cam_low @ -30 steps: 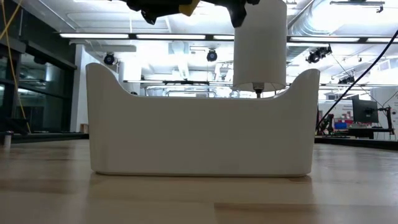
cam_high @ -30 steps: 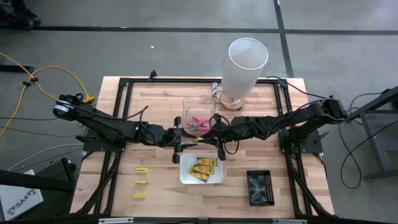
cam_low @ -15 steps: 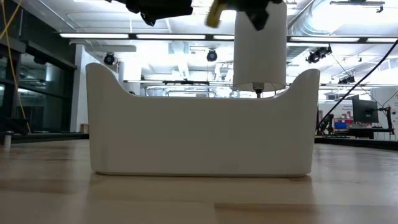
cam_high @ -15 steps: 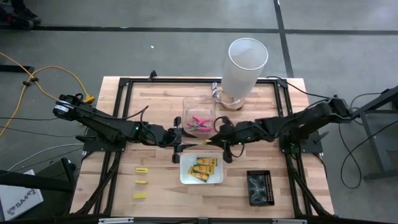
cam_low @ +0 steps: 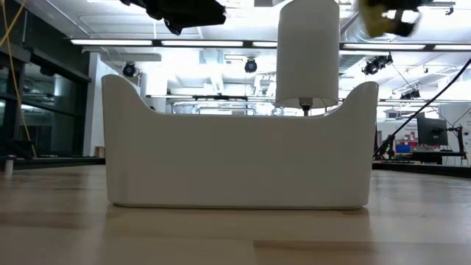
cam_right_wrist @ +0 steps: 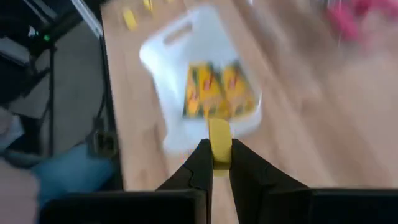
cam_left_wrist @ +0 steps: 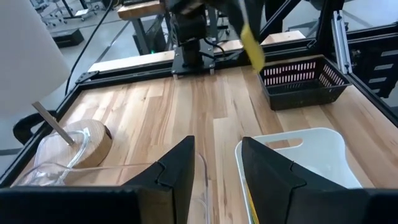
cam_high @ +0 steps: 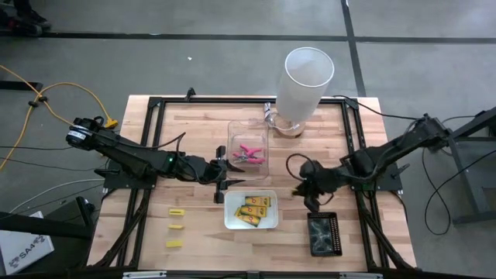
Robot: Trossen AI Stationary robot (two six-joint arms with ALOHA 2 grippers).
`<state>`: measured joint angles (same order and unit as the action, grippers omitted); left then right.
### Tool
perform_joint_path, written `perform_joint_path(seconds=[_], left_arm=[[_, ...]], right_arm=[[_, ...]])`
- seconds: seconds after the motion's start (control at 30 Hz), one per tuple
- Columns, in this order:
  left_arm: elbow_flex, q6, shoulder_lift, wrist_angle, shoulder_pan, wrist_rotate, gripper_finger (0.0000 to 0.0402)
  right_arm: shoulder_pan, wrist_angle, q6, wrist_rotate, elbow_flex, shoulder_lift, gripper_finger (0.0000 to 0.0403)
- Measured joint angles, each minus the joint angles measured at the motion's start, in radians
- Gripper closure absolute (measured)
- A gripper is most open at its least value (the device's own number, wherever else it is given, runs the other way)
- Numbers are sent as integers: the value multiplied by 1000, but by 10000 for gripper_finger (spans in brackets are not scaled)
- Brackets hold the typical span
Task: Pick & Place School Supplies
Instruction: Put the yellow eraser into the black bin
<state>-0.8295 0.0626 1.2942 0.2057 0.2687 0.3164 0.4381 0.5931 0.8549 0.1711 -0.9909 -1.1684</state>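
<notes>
Your right hand (cam_right_wrist: pixel 216 167) pinched tight on yellow block (cam_right_wrist: pixel 219 144), at 3 o'clock of white tray (cam_high: pixel 229 218). Left hand (cam_left_wrist: pixel 216 163) half open, empty.

Two arms, two grippers: left gripper (cam_high: pixel 223 180), right gripper (cam_high: pixel 298 191).
Three trays: white tray (cam_high: pixel 230 221), clear tray (cam_high: pixel 232 132) at its 12 o'clock, black tray (cam_high: pixel 337 233) at its 3 o'clock.
Four yellow blocks: three loose (cam_high: pixel 177 211) at its 9 o'clock, one in right gripper.
Packets (cam_high: pixel 254 210) in white tray: three.
Pink-handled tools (cam_high: pixel 248 153): count unclear.
One white cylinder (cam_high: pixel 305 84).
</notes>
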Motion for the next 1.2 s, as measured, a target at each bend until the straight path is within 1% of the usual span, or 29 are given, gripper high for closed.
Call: perform_joint_path(seconds=[0.13, 0.2, 0.4, 0.67, 0.8, 0.93, 1.07, 1.2], left_arm=[[0, -8, 0, -6, 0, 0, 272], [0, -9, 0, -7, 0, 0, 272], [0, -10, 0, -7, 0, -1, 272], [0, -10, 0, -7, 0, -1, 272], [0, -10, 0, -7, 0, -3, 272], [0, -7, 0, -7, 0, -4, 272], [0, -8, 0, -7, 0, -4, 272], [0, -8, 0, -7, 0, -4, 272]], right_arm=[[43, 76, 158, -98, 0, 3, 377], [69, 105, 221, -129, 0, 2, 377], [165, 168, 432, -147, 2, 2, 377], [296, 155, 726, -147, 56, -1, 377], [345, 111, 847, -146, 126, -3, 377], [376, -3, 933, -151, 216, -7, 377], [393, -84, 995, -158, 275, -36, 377], [394, -167, 1023, -212, 310, -89, 377]])
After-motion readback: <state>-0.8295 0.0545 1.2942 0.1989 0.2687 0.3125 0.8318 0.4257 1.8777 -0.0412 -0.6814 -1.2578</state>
